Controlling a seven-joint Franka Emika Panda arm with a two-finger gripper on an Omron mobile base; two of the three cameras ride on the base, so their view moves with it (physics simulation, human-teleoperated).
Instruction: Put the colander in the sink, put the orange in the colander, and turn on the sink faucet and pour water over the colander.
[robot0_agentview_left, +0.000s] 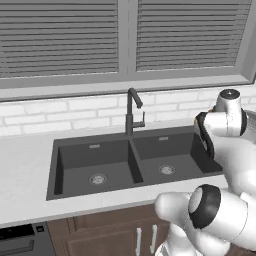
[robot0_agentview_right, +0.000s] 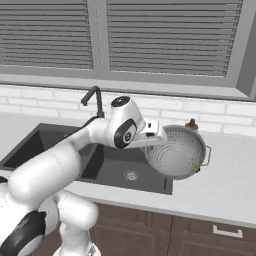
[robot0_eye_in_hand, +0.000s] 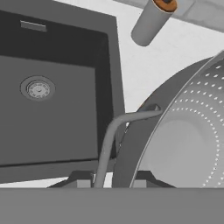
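Observation:
My gripper (robot0_agentview_right: 151, 140) is shut on the rim of the colander (robot0_agentview_right: 177, 152), beside its thin wire handle (robot0_eye_in_hand: 114, 131). The silver perforated bowl hangs tilted on its side above the counter, just past the right edge of the sink (robot0_agentview_right: 107, 167). In the hand view the colander (robot0_eye_in_hand: 183, 144) rises on the right, with the gripper (robot0_eye_in_hand: 111, 180) clamped on its rim and the right basin (robot0_eye_in_hand: 52, 109) and its drain below on the left. The dark gooseneck faucet (robot0_agentview_left: 131, 112) stands behind the sink's divider (robot0_agentview_left: 134, 161), with no water running. The orange is mostly hidden.
A small grey soap bottle (robot0_eye_in_hand: 151, 19) with an orange cap stands on the counter (robot0_agentview_right: 225, 185) behind the colander, near the white brick wall. Louvred windows run above the sill. My own arm (robot0_agentview_left: 225, 150) blocks the right end of the sink in the left base view.

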